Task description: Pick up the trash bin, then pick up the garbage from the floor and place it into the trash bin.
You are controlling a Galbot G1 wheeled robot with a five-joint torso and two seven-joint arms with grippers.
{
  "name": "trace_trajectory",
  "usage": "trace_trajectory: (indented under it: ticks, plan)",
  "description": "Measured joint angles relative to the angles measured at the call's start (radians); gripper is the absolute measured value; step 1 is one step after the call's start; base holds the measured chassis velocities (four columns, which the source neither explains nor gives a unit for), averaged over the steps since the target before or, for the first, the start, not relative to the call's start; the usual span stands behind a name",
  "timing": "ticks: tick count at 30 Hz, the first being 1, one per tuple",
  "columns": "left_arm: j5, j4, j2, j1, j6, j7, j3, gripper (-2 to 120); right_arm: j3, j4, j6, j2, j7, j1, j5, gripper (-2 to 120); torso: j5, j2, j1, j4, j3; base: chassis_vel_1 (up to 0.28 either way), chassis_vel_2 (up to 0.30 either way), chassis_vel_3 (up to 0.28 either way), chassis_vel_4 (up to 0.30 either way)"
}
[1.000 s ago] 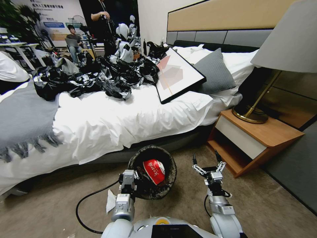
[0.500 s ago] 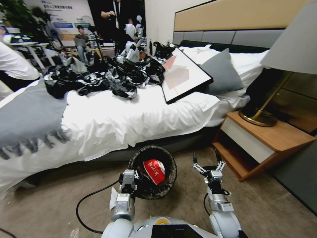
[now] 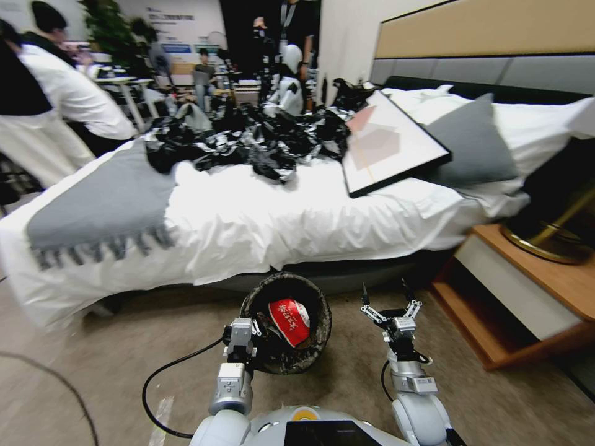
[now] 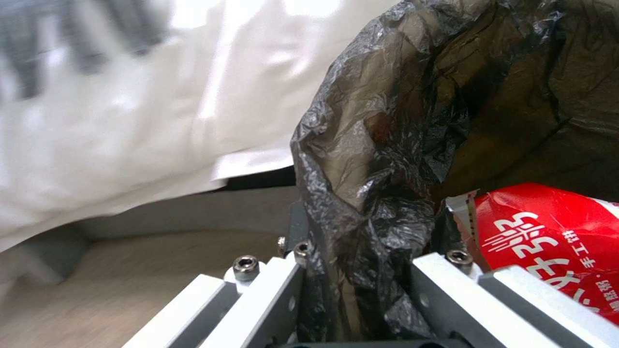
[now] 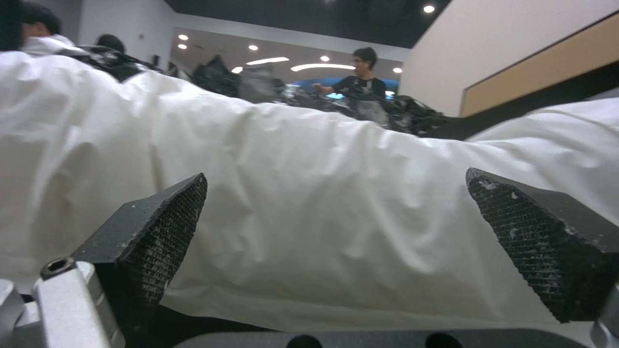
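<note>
The trash bin [image 3: 323,322], lined with a crinkled black bag, hangs low over the carpet just in front of my body. A crumpled red-and-white pack [image 3: 289,320] of garbage lies inside it. My left gripper [image 3: 250,336] is shut on the bin's near-left rim. In the left wrist view the bag-covered rim [image 4: 387,145] is pinched in the left gripper [image 4: 361,290], with the red pack [image 4: 548,232] beside it. To the bin's right, my right gripper [image 3: 385,290] is held up, open and holding nothing. In the right wrist view the right gripper [image 5: 335,193] faces the white bedsheet, its pads [image 5: 161,227] wide apart.
A bed [image 3: 297,223] with white sheets spans the view ahead, carrying a heap of shiny black plastic [image 3: 248,136], a framed picture [image 3: 390,145] and grey pillows. A wooden nightstand [image 3: 533,291] stands at the right. A black cable [image 3: 155,384] and a pale streak [image 3: 159,421] lie on the carpet at the left.
The whole head view has shifted right, so the camera has turned left. The bin and both grippers keep the same places relative to my body.
</note>
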Motion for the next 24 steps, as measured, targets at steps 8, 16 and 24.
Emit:
trace_trajectory:
  ticks: [8,16,24]
  plan:
    - [0.002,-0.001,0.001,0.001,0.000,0.000,0.003,0,-0.002,0.002,-0.001,-0.002,-0.001,0.000,-0.002,100,-0.0001,0.000,0.000,0.0000,0.000,0.132,0.133,0.125,0.116]
    - [0.003,-0.005,0.001,0.001,-0.001,0.001,0.003,0,-0.003,-0.001,-0.003,-0.001,-0.002,0.006,-0.004,100,0.0000,0.000,0.000,-0.0001,0.000,0.123,0.117,0.131,0.125]
    - [0.003,-0.005,0.000,0.001,-0.003,0.001,0.001,0,-0.003,-0.006,-0.003,0.001,-0.006,0.007,-0.004,100,0.0000,0.000,0.000,-0.0001,0.000,0.128,0.127,0.135,0.116]
